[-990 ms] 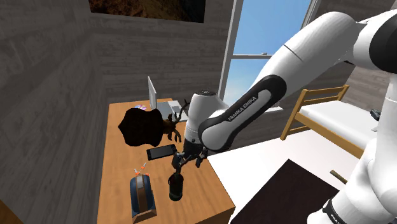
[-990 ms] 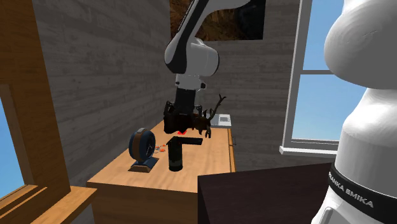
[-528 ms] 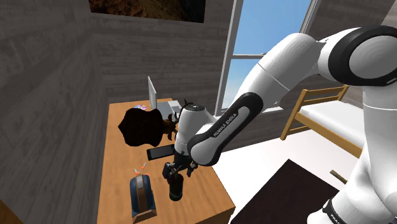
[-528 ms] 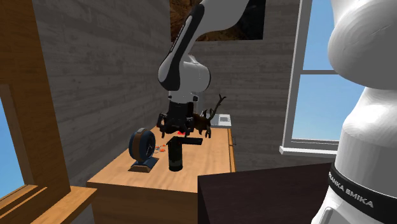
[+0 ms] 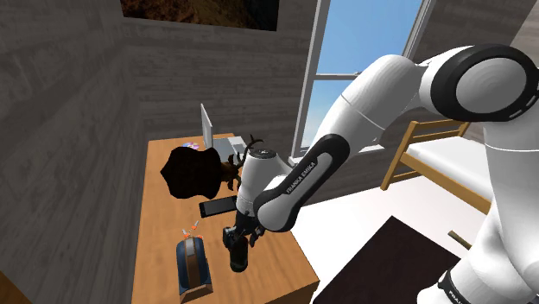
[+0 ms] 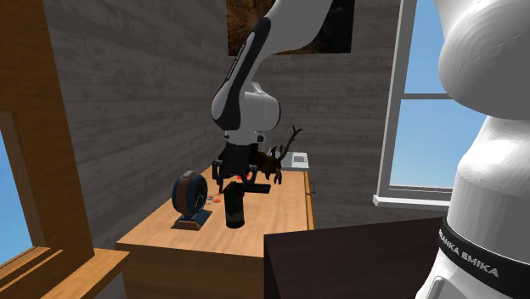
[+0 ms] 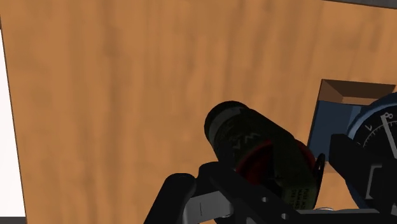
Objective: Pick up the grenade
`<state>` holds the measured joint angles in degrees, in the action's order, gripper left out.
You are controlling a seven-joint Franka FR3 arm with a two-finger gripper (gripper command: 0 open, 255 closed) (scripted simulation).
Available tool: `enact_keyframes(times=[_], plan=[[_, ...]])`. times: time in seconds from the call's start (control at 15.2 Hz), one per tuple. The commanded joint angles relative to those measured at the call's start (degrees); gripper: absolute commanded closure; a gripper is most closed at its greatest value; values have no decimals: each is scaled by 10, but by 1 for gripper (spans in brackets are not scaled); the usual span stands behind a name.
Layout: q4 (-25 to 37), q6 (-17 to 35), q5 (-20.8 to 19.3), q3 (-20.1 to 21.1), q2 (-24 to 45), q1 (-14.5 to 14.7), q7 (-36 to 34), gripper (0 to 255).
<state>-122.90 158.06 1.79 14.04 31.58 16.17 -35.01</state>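
The grenade (image 5: 237, 254) is a dark upright cylinder with a red band, standing on the wooden desk (image 5: 164, 216) near its front edge. In the second exterior view the grenade (image 6: 233, 209) rests on the desk (image 6: 284, 212) directly under the hand. My gripper (image 5: 235, 237) has come down over its top, the black fingers on either side of the upper body. From the second exterior view the gripper (image 6: 233, 183) straddles the grenade's head. Along the hand, the grenade (image 7: 254, 143) lies between the two fingers, which stand clear of its sides; the gripper (image 7: 273, 164) is still open around it.
A blue gauge-like object on a stand (image 5: 192, 263) stands close beside the grenade. A black phone (image 5: 218, 207) lies just behind it, with a dark bushy ornament (image 5: 192, 171) and a laptop (image 5: 207, 129) farther back. Small orange bits (image 5: 188, 230) lie near the gauge. A bed (image 5: 449, 160) stands beyond the desk.
The hand has dropped from above the grenade down onto its top, and the fingers, wide apart before, are still wide apart. The grenade has not moved.
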Motion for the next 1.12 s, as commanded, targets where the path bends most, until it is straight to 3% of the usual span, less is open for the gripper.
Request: enact_keyframes(times=[0.0,0.46,1.06], plan=[[-1,0,0,0,2,0,0,255],[-1,0,0,0,1,0,0,255],[-13,-52,13,14,-63,-11,2,255]])
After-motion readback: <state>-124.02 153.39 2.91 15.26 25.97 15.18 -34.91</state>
